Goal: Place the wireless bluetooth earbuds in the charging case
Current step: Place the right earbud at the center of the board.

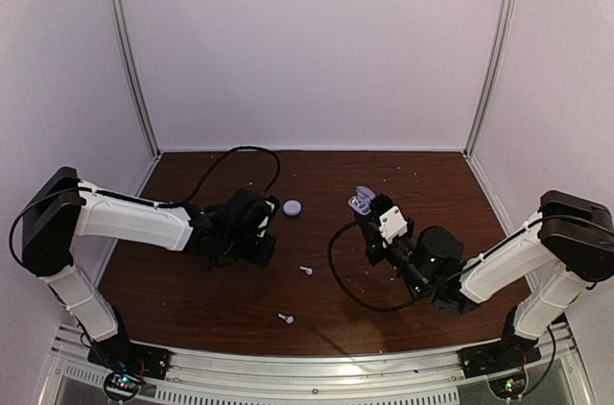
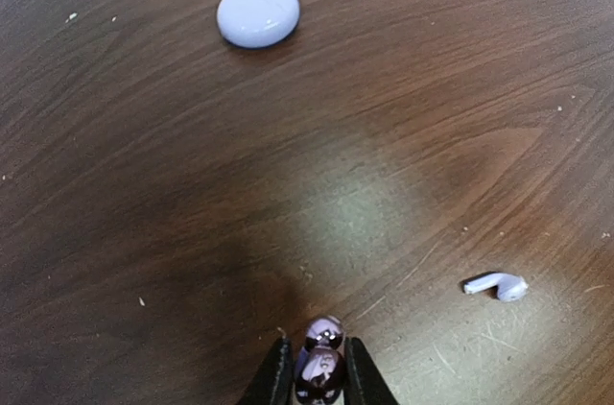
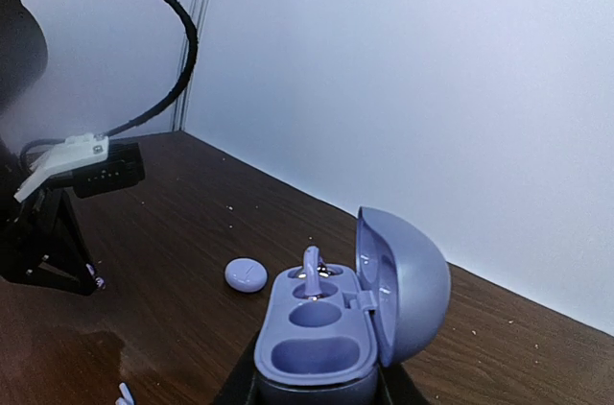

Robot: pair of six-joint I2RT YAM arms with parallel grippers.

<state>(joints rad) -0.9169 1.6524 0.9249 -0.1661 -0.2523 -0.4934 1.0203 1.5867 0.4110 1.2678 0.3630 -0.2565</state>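
Dark wooden table point(image 1: 192, 299) bears a tiny pale earbud point(image 2: 497, 285), short stem leftward.

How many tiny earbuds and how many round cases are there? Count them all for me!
Earbuds: 4 (first loose earbud and second loose earbud on the table, held earbud in the left fingers, docked earbud in the open case)
Cases: 2 (open case in the right fingers, closed case)
Total: 6

No legible text, label, brand, number or sign on anything.
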